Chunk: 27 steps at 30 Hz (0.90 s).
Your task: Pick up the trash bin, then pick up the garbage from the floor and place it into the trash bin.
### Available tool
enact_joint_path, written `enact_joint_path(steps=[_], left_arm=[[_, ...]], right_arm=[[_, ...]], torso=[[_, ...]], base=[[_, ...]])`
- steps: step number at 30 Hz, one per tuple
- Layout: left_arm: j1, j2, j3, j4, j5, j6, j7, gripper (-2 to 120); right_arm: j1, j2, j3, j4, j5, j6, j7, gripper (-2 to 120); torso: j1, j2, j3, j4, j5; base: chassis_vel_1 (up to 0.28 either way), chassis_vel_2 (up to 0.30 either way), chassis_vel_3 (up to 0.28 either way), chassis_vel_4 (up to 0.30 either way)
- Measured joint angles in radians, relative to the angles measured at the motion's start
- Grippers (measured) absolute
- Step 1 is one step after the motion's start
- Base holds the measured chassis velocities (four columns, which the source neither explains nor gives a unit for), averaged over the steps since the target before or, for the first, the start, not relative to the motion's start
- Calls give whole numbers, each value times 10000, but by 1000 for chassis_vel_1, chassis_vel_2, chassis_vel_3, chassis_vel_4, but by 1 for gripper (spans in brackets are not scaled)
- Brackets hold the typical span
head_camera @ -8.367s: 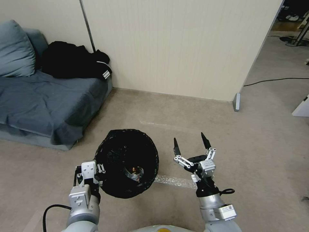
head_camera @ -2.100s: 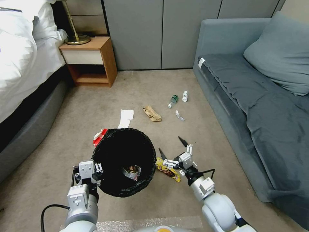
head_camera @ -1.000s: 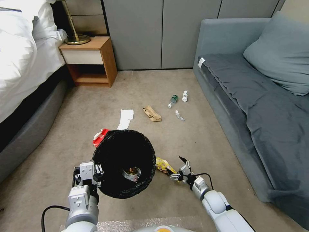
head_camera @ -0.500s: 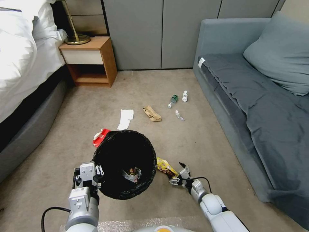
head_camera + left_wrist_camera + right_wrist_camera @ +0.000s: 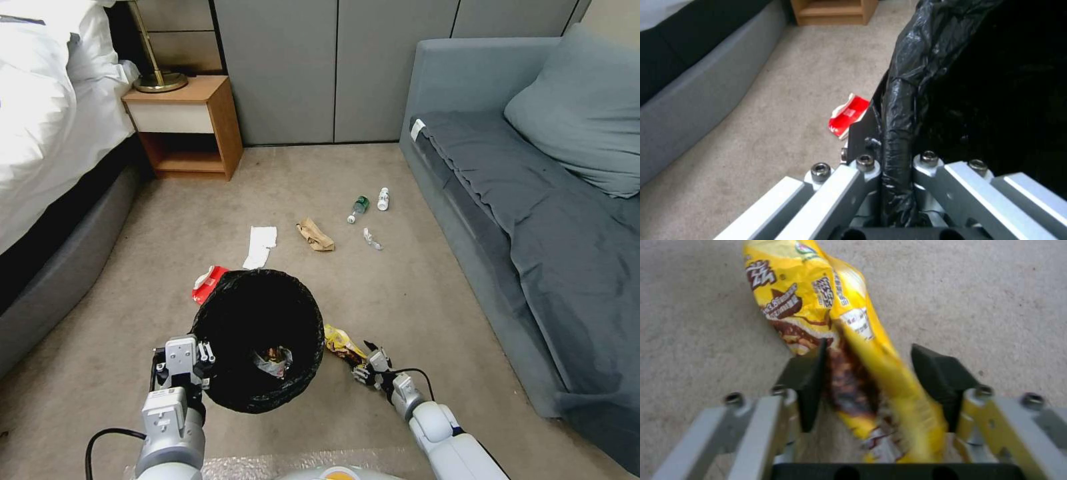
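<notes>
Down at the lower centre of the head view, the right tool (image 5: pixel 365 367) sits at the floor with its 2 black fingers (image 5: pixel 809 383) astride the crinkled yellow foil snack wrapper (image 5: pixel 835 340). The gap is partly closed, one finger touching foil and the other just beside it. The wrapper's long axis runs straight away from the palm, its far end pointing toward the small round bin with the black bag liner (image 5: pixel 257 337), just beside it. The left tool (image 5: pixel 896 166) is clamped tight on the bin's rim, a grip the left wrist view makes plain.

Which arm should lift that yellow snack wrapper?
Right. The right gripper already straddles the yellow snack wrapper on the floor; the left gripper holds the black-lined trash bin.
</notes>
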Motion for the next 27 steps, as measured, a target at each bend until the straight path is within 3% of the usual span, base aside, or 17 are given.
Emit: enact_joint_path(steps=[7, 10, 13, 27], left_arm=[[-31, -13, 17, 55, 32, -9, 2, 0], [-26, -8, 28, 61, 39, -13, 8, 0], [-25, -5, 26, 61, 39, -13, 10, 0], [-47, -5, 29, 55, 32, -13, 16, 0]], right_arm=[[-31, 17, 34, 0, 40, 15, 26, 25], [-60, 42, 37, 20, 46, 32, 39, 7], [-61, 43, 39, 52, 60, 37, 53, 0], [-326, -98, 49, 811, 389, 132, 352, 0]], torso=[[0, 1, 0, 0, 0], [0, 0, 0, 0, 0], [1, 0, 0, 0, 0], [0, 0, 0, 0, 1]], base=[[0, 0, 0, 0], [0, 0, 0, 0], [0, 0, 0, 0], [0, 0, 0, 0]])
